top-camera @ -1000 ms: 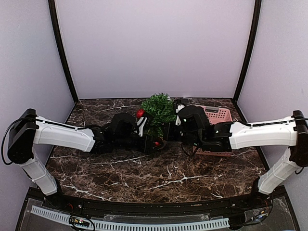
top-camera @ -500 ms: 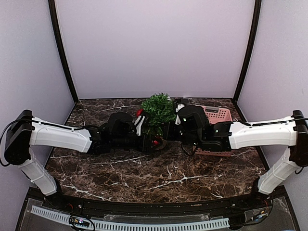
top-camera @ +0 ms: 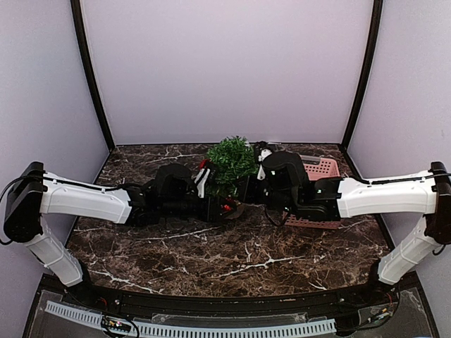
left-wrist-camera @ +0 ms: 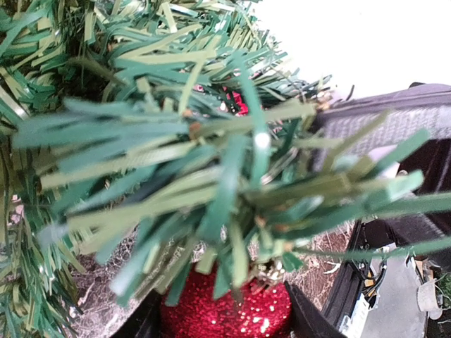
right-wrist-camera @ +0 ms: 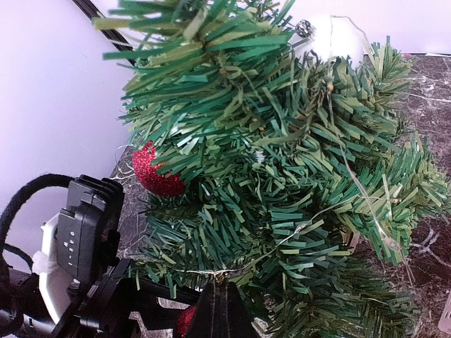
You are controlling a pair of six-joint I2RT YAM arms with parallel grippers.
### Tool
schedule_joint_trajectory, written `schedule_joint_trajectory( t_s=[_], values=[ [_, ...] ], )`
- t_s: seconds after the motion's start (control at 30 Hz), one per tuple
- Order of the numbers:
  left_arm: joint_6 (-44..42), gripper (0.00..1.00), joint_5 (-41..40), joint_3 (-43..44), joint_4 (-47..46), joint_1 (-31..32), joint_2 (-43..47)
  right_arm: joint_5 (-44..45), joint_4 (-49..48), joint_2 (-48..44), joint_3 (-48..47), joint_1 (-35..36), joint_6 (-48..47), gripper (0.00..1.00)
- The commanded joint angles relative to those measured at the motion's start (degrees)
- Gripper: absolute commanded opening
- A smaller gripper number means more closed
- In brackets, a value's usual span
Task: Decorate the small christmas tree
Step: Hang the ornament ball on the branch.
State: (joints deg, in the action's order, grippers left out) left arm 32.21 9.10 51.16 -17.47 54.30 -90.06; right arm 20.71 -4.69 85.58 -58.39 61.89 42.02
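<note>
The tree (top-camera: 231,158) stands upright at the back centre of the table (top-camera: 211,260), between the two arms, with the pink basket (top-camera: 320,167) just beside it on the right.

Left gripper (left-wrist-camera: 227,325) – clamped on a red glitter ball (left-wrist-camera: 225,306), held low against the tree's left side, under a branch tip.

Right gripper (right-wrist-camera: 220,289) – jaws closed, tips at the tree's lower right branches, touching a thin wire strand (right-wrist-camera: 366,204); whether the strand is gripped cannot be told.

A second red ball (right-wrist-camera: 156,172) and a white ball (right-wrist-camera: 331,35) sit on the tree.
</note>
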Motion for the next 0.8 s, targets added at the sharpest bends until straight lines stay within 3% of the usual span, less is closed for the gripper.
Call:
schedule_joint_trajectory(
  t_s=[0.0, 0.77],
  values=[
    [0.7, 0.44, -1.0, -1.1, -0.6, 0.2, 1.9, -0.3, -3.3, -2.4, 1.1, 0.6, -0.4, 0.0],
    [2.5, 0.43, 0.2, 0.5, -0.5, -1.0, -1.0, 3.0, -1.0, 2.4, -1.3, 0.8, 0.2, 0.0]
  ],
)
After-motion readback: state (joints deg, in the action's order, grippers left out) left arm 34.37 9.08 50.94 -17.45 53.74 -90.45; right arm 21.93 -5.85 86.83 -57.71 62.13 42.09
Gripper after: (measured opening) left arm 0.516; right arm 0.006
